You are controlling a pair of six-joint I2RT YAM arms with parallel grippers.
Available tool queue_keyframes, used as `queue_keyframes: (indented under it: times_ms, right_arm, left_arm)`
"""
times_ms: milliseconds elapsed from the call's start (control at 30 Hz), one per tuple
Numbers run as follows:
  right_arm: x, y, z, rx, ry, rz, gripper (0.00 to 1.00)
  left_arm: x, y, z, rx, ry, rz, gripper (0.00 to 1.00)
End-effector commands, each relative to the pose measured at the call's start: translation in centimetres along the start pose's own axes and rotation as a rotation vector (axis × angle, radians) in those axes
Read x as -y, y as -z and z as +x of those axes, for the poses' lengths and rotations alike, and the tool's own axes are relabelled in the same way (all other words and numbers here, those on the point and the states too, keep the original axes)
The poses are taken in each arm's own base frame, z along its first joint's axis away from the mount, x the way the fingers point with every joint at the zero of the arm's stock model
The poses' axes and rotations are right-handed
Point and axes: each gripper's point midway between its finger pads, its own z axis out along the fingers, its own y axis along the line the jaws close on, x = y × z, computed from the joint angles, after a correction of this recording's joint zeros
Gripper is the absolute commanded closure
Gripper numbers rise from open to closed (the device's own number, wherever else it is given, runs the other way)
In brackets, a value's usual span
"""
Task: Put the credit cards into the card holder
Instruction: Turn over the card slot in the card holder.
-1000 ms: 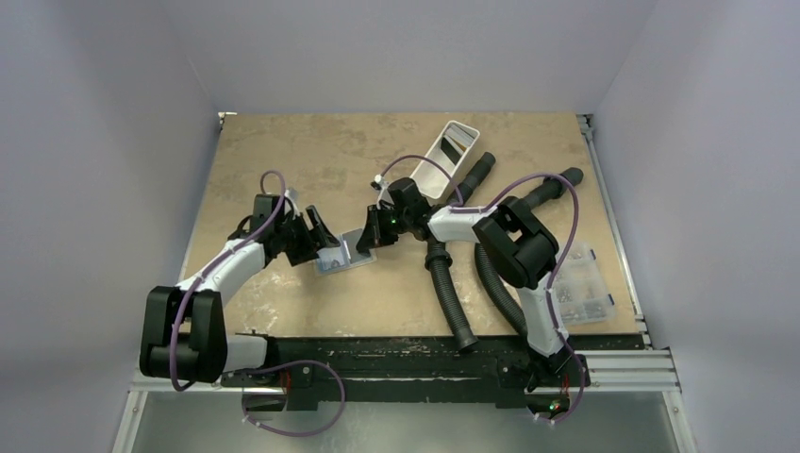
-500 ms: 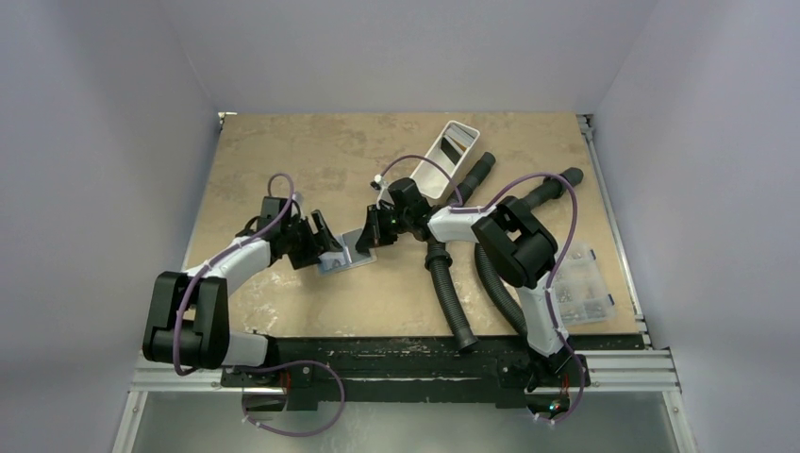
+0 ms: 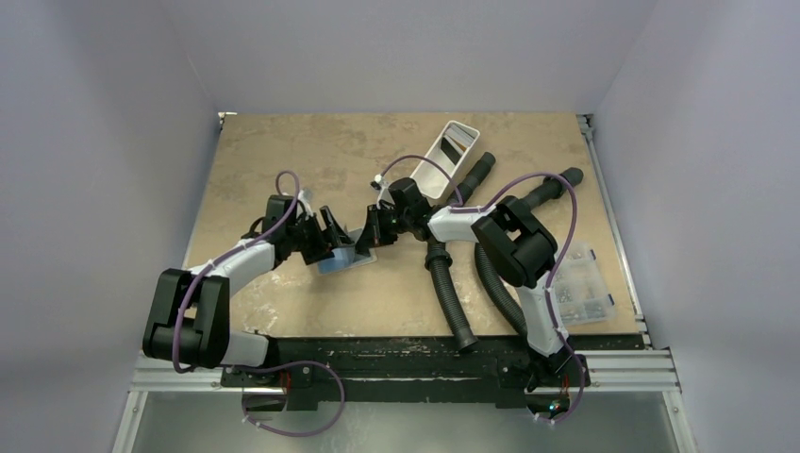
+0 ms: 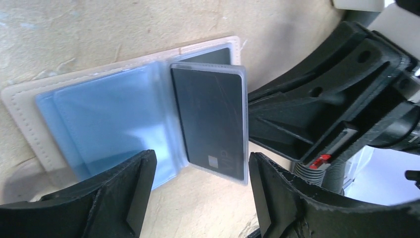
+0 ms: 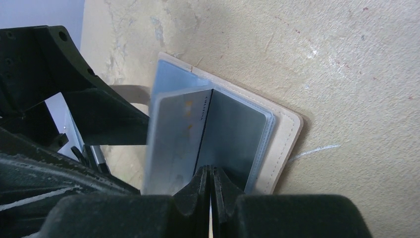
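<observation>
The tan-beige card holder (image 4: 20, 106) lies open on the table, also in the top view (image 3: 351, 255) and the right wrist view (image 5: 285, 134). A light blue card (image 4: 104, 119) sits in its flat clear pocket. A black card (image 4: 210, 119) sits in a clear sleeve leaf that stands lifted off the holder. My right gripper (image 5: 210, 171) is shut behind that leaf; it shows in the top view (image 3: 371, 229). My left gripper (image 4: 203, 198) is open and empty, just above the holder's near edge, seen from above (image 3: 332, 238). The orange-tan card is out of view.
A white tray (image 3: 451, 151) lies at the back middle. Black corrugated hoses (image 3: 448, 283) run from the tray toward the near edge. A clear compartment box (image 3: 580, 283) sits at the right edge.
My left gripper has moved right, over the holder. The holder's blue pocket now shows in the top view. My right gripper has stayed at the holder's right edge.
</observation>
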Motion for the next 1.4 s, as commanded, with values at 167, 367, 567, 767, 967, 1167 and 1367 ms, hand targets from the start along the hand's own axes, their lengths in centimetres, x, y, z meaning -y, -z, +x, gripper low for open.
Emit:
queue_keyframes:
  times_ms: [167,367,567,767,967,1167,1367]
  right_arm:
    - [0.2,2.0,-0.8,0.037,-0.033,0.021,0.83]
    - [0.1,2.7,-0.7,0.024,-0.016,0.026,0.79]
    - [2.6,6.4,-3.2,0.112,0.118,0.312,0.71]
    - [-1.2,5.2,-3.0,0.073,0.219,0.25,0.61]
    - [-3.0,0.5,0.3,-0.047,0.068,-0.051,0.67]
    - [-0.7,2.4,-0.9,-0.04,0.177,0.137,0.63]
    - [-1.6,7.3,-6.4,0.073,0.318,0.302,0.45]
  left_arm:
    - [1.6,-0.4,-0.8,0.015,-0.022,0.056,0.28]
    - [1.8,0.4,-1.5,0.039,-0.047,0.034,0.27]
    - [2.3,2.7,-3.4,0.115,-0.105,-0.023,0.27]
    - [2.2,2.5,-4.1,0.127,-0.095,-0.037,0.36]
    - [-1.1,1.3,-3.4,0.1,-0.081,-0.168,0.45]
    - [2.4,5.0,-6.7,0.217,-0.211,-0.124,0.3]
    - [8.8,5.8,-9.1,0.222,-0.317,0.039,0.27]
